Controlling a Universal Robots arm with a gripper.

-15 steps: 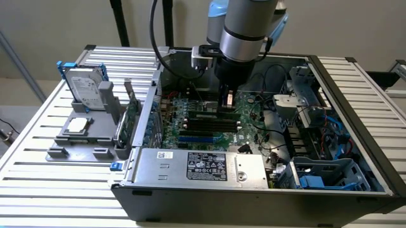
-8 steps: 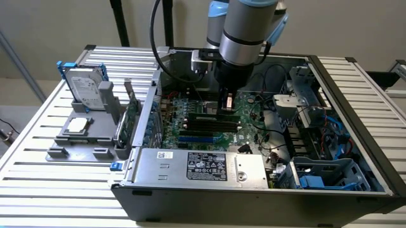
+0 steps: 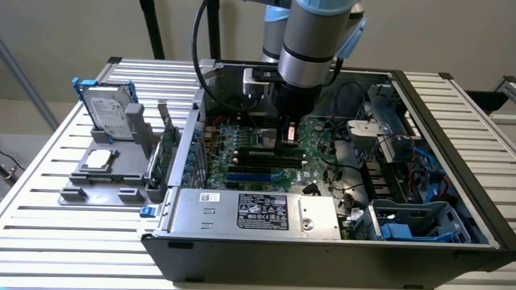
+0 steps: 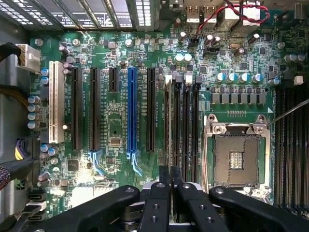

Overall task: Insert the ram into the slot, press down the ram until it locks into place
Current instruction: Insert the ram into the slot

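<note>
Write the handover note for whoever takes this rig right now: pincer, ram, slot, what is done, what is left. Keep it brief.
Pincer: shut, low inside the open case, just above the motherboard.
Slot: four parallel black memory slots lie between the blue connector and the CPU socket. The pincer sits at one end of them.
Ram: it is not in the pincer; I cannot tell whether it is in a slot.
Done: the pincer is at the slots.
Left: a seated, locked ram is not confirmed.
</note>
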